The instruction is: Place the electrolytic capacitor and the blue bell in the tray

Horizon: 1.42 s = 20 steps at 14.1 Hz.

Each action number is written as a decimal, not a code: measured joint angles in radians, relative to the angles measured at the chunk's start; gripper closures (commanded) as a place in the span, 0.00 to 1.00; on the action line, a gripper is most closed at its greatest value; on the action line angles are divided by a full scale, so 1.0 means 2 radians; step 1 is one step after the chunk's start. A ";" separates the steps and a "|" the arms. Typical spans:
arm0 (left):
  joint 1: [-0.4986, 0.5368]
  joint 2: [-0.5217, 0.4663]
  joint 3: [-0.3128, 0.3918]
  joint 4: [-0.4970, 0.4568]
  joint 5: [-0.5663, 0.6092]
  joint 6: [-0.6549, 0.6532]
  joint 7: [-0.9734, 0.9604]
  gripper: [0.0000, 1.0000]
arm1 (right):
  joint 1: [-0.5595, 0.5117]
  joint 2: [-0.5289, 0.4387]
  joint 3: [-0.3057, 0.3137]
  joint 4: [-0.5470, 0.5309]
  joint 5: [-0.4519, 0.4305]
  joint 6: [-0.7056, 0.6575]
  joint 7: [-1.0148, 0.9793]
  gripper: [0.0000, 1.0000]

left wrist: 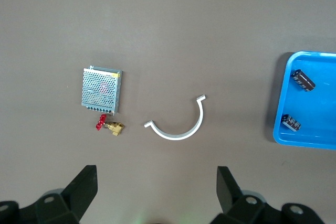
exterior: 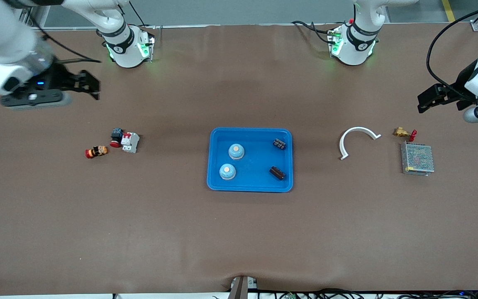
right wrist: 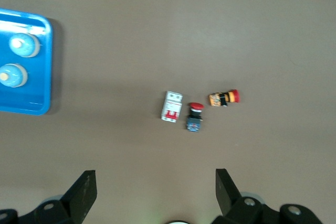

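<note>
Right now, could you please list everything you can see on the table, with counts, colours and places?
tray: 1, bright blue, table centre.
bells: 2, light blue, in the tray, toward the right arm's end.
capacitors: 2, black, in the tray, toward the left arm's end.
curved clip: 1, white, toward the left arm's end.
brass valve: 1, gold with red handle, beside the clip.
mesh box: 1, silver, nearer the camera than the valve.
circuit breaker: 1, white, toward the right arm's end.
push button: 1, black and red, beside the breaker.
small switch: 1, orange, red-tipped, beside them.
left hand: open, waiting above the table.
right hand: open, moving above the table.
</note>
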State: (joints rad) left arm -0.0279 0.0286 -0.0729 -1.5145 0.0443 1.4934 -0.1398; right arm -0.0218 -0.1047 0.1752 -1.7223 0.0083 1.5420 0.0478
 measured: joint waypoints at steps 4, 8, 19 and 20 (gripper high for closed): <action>0.000 0.000 0.000 0.000 0.000 0.000 0.000 0.00 | -0.019 -0.005 -0.024 0.000 0.002 -0.002 -0.026 0.00; 0.000 0.000 0.000 0.000 0.000 0.000 0.000 0.00 | -0.049 -0.005 -0.037 0.000 0.002 0.002 -0.056 0.00; 0.000 0.000 0.000 0.000 0.000 0.000 0.000 0.00 | -0.063 -0.006 -0.038 0.009 0.001 0.006 -0.062 0.00; 0.000 0.000 0.000 0.000 0.000 0.000 0.000 0.00 | -0.063 -0.006 -0.038 0.009 0.001 0.006 -0.062 0.00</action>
State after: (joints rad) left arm -0.0279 0.0286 -0.0729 -1.5139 0.0443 1.4934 -0.1397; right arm -0.1473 -0.1158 0.0984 -1.7038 0.0110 1.5536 -0.0753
